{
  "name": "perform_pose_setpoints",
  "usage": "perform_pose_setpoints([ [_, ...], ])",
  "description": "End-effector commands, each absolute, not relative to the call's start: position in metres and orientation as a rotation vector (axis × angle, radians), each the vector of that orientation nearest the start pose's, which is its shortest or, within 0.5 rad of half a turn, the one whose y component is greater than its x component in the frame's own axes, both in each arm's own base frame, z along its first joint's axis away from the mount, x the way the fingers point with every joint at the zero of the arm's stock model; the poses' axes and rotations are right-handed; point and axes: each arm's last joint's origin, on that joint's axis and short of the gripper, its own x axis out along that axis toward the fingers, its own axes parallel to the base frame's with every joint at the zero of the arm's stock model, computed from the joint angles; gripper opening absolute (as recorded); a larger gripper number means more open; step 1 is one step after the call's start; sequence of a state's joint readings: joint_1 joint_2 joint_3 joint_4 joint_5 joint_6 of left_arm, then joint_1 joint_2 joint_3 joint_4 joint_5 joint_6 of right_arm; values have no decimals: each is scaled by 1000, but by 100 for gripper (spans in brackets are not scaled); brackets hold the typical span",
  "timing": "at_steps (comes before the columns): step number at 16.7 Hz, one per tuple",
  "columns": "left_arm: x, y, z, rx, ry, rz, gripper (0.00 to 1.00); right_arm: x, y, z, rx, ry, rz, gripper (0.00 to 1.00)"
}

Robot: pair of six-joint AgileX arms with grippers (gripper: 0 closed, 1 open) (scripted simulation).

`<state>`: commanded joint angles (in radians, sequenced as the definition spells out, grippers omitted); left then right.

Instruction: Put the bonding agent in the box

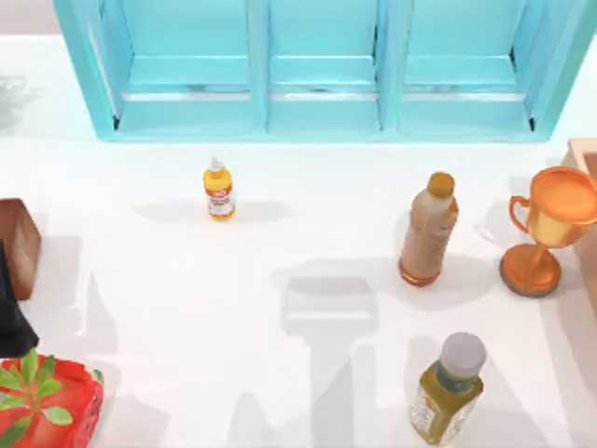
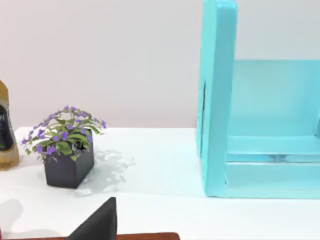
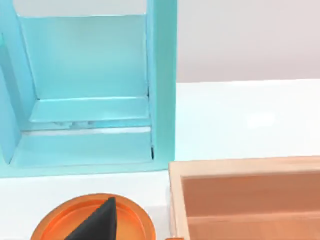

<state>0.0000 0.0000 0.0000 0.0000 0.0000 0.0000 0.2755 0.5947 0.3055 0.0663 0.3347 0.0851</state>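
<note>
Before the turquoise shelf [image 1: 322, 70], white table [image 1: 280, 373] holds bonding agent [image 1: 219, 190]; hand states untellable.

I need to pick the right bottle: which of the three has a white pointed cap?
The small yellow glue bottle near the blue shelf. The tan bottle has an orange cap; the olive-yellow bottle has a grey one.

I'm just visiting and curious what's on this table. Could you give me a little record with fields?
target: small yellow glue bottle, upright, left of centre, untouched
box: wooden box at the table's right edge, beside the orange trophy
other bottles: tan bottle, orange cap; olive-yellow bottle, grey cap
back: turquoise shelf, three compartments
left side: red pot with green plant; purple flowers in dark pot
task state: not started
</note>
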Motion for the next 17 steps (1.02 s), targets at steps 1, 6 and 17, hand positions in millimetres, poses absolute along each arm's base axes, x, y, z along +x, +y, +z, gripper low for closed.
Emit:
perform_pose_setpoints([
  [1, 106, -1, 160, 0, 0, 0, 100, 162, 40, 221, 8, 224, -75, 100],
  [6, 106, -1, 160, 0, 0, 0, 100, 228, 116, 241, -25, 267, -93, 100],
  [17, 106, -1, 160, 0, 0, 0, 100, 266, 362, 115, -71, 236, -37, 100],
])
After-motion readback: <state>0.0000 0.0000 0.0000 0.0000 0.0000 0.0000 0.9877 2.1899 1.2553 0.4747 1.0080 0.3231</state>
